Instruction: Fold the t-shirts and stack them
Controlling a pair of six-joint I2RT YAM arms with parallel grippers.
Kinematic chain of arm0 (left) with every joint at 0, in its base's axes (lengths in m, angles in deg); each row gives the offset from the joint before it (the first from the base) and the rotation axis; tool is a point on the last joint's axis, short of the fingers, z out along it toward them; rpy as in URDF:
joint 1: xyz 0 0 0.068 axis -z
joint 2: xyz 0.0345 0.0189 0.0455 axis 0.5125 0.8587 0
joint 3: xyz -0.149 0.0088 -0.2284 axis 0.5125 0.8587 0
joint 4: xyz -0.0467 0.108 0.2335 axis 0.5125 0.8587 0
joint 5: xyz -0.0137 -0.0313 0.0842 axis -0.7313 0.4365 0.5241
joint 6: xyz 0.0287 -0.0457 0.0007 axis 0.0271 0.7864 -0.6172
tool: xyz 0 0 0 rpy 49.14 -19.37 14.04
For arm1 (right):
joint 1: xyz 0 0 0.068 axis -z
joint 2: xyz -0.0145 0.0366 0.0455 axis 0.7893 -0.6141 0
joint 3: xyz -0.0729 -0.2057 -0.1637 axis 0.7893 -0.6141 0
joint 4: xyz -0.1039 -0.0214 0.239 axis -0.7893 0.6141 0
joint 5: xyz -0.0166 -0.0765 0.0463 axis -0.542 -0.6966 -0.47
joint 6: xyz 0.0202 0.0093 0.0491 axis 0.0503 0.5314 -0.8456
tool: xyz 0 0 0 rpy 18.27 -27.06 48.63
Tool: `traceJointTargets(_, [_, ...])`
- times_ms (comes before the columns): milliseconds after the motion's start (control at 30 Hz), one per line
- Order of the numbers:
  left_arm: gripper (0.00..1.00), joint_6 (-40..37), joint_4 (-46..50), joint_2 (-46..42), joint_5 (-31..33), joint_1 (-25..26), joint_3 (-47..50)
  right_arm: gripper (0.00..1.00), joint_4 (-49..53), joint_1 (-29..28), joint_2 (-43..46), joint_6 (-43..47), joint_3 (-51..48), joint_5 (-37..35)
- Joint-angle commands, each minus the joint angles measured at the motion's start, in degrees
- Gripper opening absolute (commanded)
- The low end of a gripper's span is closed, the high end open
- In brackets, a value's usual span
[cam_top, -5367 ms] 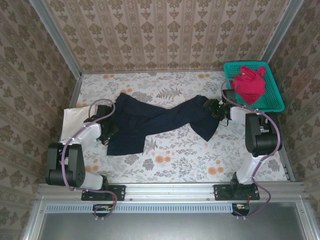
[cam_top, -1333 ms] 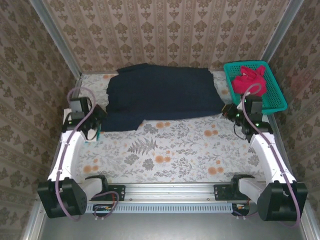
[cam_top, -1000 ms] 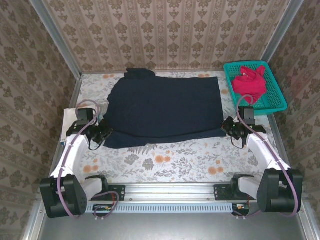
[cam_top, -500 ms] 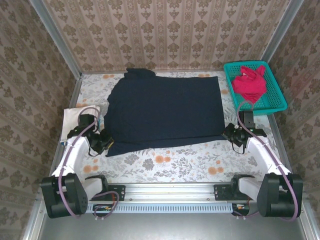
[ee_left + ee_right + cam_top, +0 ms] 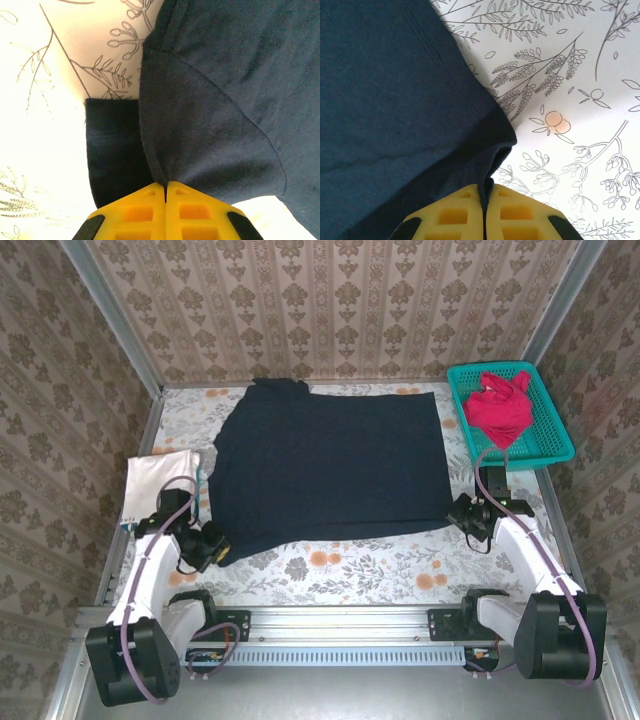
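Observation:
The dark navy t-shirt (image 5: 330, 465) lies spread flat across the middle of the floral table, collar to the left. My left gripper (image 5: 213, 548) is shut on its near left corner; in the left wrist view the yellow fingers (image 5: 135, 212) pinch the navy cloth (image 5: 220, 100). My right gripper (image 5: 462, 513) is shut on the near right corner, where the navy hem (image 5: 395, 100) runs into the yellow fingers (image 5: 520, 212). A cream-white t-shirt (image 5: 160, 480) lies folded at the left edge. The bright red t-shirt (image 5: 497, 405) is bunched in the basket.
The teal mesh basket (image 5: 555, 445) stands at the far right corner. Patterned walls close in the table on three sides. The floral tablecloth (image 5: 380, 565) shows bare along the near strip between the arms.
Over the earlier frames the twisted navy shirt was lifted, spread and laid flat. In the last half second both grippers drew its near corners a little further toward the front.

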Motion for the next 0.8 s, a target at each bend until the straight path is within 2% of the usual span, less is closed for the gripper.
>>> traceJointTargets(0, [0.10, 2.03, 1.99, -1.83, -0.16, -0.40, 0.88, 0.15, 2.31, 0.41, 0.73, 0.08, 0.34, -2.32])
traceJointTargets(167, [0.39, 1.47, 2.67, -0.60, 0.71, -0.36, -0.24, 0.55, 2.25, 0.33, 1.60, 0.42, 1.68, -1.10])
traceJointTargets(267, [0.59, 0.77, 4.58, -2.41, 5.47, -0.39, -2.63, 0.68, 2.18, -0.95, 3.24, 1.89, 3.11, -1.47])
traceJointTargets(367, [0.73, -1.26, 1.94, -2.56, 8.88, -0.05, -5.81, 0.73, 0.59, -4.82, 2.74, 3.11, 5.18, -2.66])
traceJointTargets(467, [0.81, -3.52, -4.50, 1.63, 11.23, 1.74, -9.35, 0.75, -2.99, -10.15, -1.08, 3.66, 7.50, -4.51])
traceJointTargets(633, [0.82, -1.04, -22.88, 14.15, 7.66, 4.75, -10.89, 0.75, -11.38, -15.51, -12.70, 2.15, 11.68, -5.00])
traceJointTargets(767, [0.78, 0.93, -31.35, 24.70, 6.94, 5.53, -12.55, 0.72, -15.97, -15.85, -21.23, 0.54, 14.11, -4.99])
